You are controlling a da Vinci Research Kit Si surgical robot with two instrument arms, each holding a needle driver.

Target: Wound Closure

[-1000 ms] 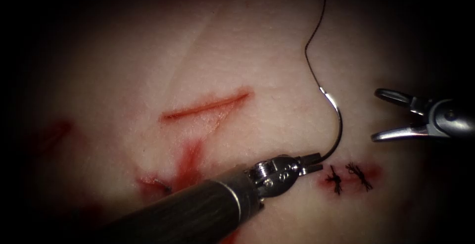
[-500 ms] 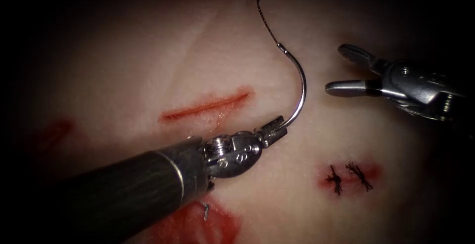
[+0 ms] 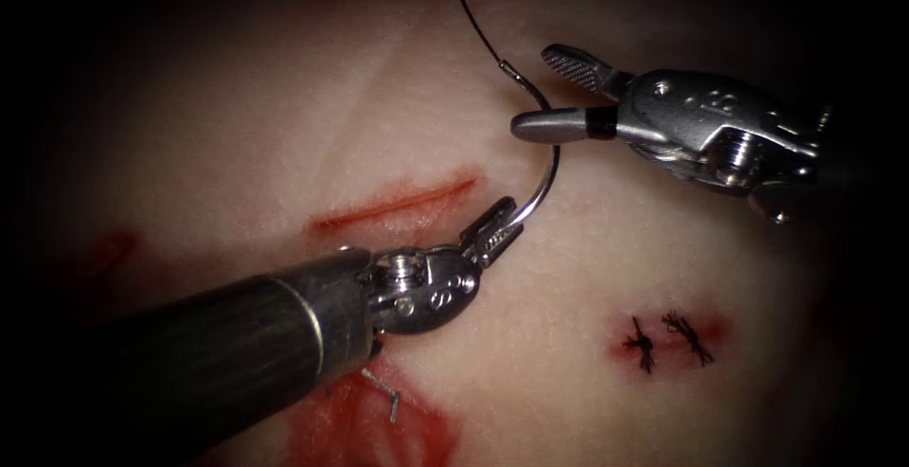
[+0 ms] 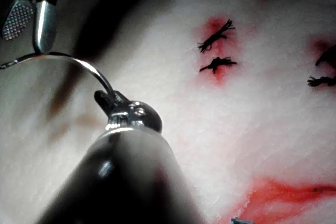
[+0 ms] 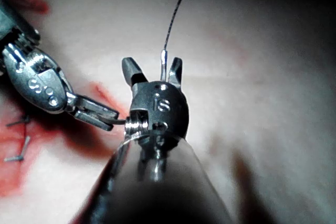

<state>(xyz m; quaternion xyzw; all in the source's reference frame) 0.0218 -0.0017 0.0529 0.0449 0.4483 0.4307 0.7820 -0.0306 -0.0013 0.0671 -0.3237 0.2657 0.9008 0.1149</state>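
Note:
My left tool (image 3: 496, 223) comes in from the lower left, its jaws shut on the curved needle (image 3: 553, 169) near its pointed end. The needle is free of the tissue, just right of the open red cut (image 3: 393, 204). It arcs up to its thread end, where the black thread (image 3: 466, 8) runs off upward. My right tool (image 3: 535, 88) stands open, its jaws straddling the needle close to the thread end without closing on it. In the right wrist view the needle's end (image 5: 164, 61) stands between the open jaws. In the left wrist view the needle (image 4: 79, 61) rises from my left tool (image 4: 107, 98).
A small closed wound with two black knots (image 3: 668, 339) lies to the lower right on the tissue (image 3: 284, 116). Red fluid (image 3: 369, 429) pools below the left shaft, with what looks like a metal staple on it. A faint red smear (image 3: 104, 254) marks the far left.
My left tool carried the needle up and to the left, from beside the knotted wound to the cut's right end. The right tool swung up and left, still open, onto the needle's thread end.

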